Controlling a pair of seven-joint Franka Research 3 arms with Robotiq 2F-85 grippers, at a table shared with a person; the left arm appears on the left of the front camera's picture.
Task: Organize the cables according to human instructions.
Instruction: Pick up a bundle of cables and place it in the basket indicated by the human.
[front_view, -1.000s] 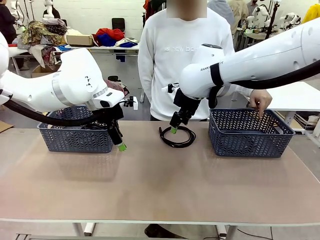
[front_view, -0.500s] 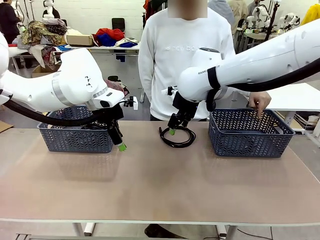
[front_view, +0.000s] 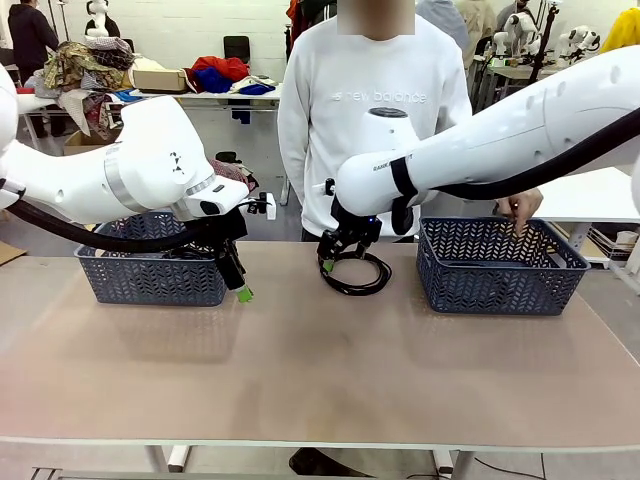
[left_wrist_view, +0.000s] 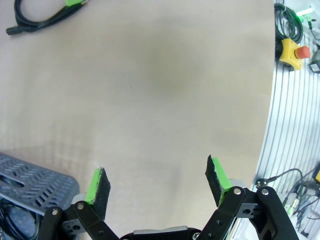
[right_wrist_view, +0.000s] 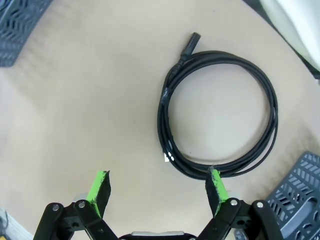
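- L side — dark blue perforated plastic basket (front_view: 150, 275) on the tan counter (front_view: 320, 370), w/ black cord coils inside it; count not readable through the mesh. Left wrist view catches a bit of coil in the basket corner (left_wrist_view: 15, 220). So some sorting looks done, I'd judge.
- Left gripper (front_view: 243, 292) hangs just beside that basket's right end, close to the counter, jaws wide apart, nothing between the green pads (left_wrist_view: 96, 182). Idle, by the look of it.
- Middle — one thin black power cord coiled in a round loop (front_view: 354, 273) lies flat on the counter near the person's edge, in neither basket. This is the bit left to do.
- Right gripper (front_view: 327, 266) is over the loop's left edge, jaws apart, holding nothing. Right wrist view: loop (right_wrist_view: 217, 115) sits ahead of the fingers, one pad (right_wrist_view: 216, 186) right at the cord's near strand, the other over bare counter; contact or not — can't tell. Plug end (right_wrist_view: 191, 40) sticks out at the far side.
- R side — second dark blue perforated basket (front_view: 500, 268), no cord visible in it. Person's hand (front_view: 520, 207) is at its far rim, fingers pointing down into it — prob. marking where this cord goes.
- Remaining, as I judge: grip, lift, carry to the R basket.
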